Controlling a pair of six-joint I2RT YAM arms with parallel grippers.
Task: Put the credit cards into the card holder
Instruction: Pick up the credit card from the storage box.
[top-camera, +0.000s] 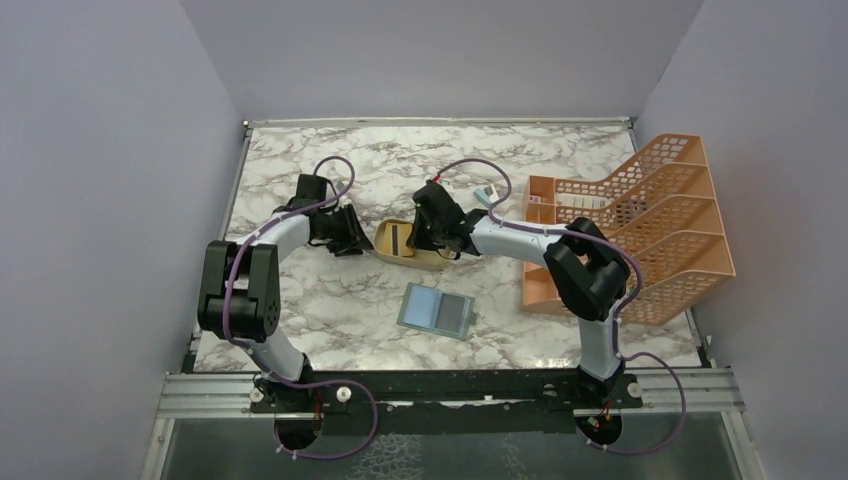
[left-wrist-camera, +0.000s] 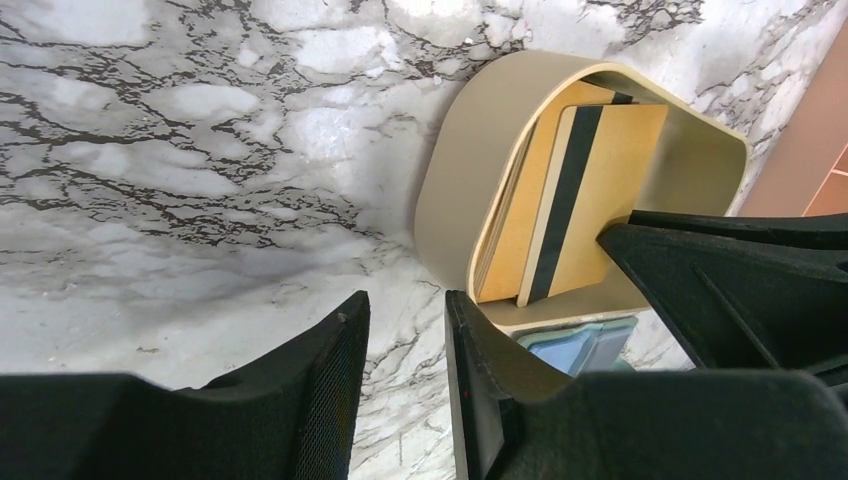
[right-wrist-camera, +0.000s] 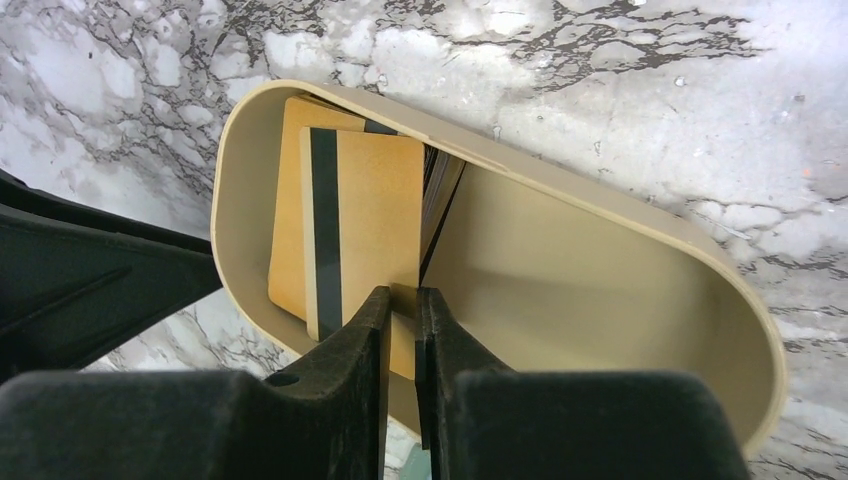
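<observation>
Several tan-brown credit cards (right-wrist-camera: 370, 200) lean together inside the left end of a tan oval dish (right-wrist-camera: 600, 205); the front one has a black stripe (left-wrist-camera: 590, 190). My right gripper (right-wrist-camera: 403, 292) reaches into the dish, its jaws a narrow slit apart on either side of the striped card's lower right corner; I cannot tell whether the pads touch it. My left gripper (left-wrist-camera: 405, 300) hovers just left of the dish (top-camera: 383, 250), open over bare marble. The card holder (top-camera: 438, 310) lies open and flat, nearer the arm bases than the dish. One corner of this card holder (left-wrist-camera: 580, 345) shows past the left fingers.
An orange mesh file rack (top-camera: 640, 220) stands at the right side of the table, close to the right arm's elbow. A small blue-and-white gadget (top-camera: 487, 193) lies behind the right wrist. Grey walls close in the table's left, back and right edges.
</observation>
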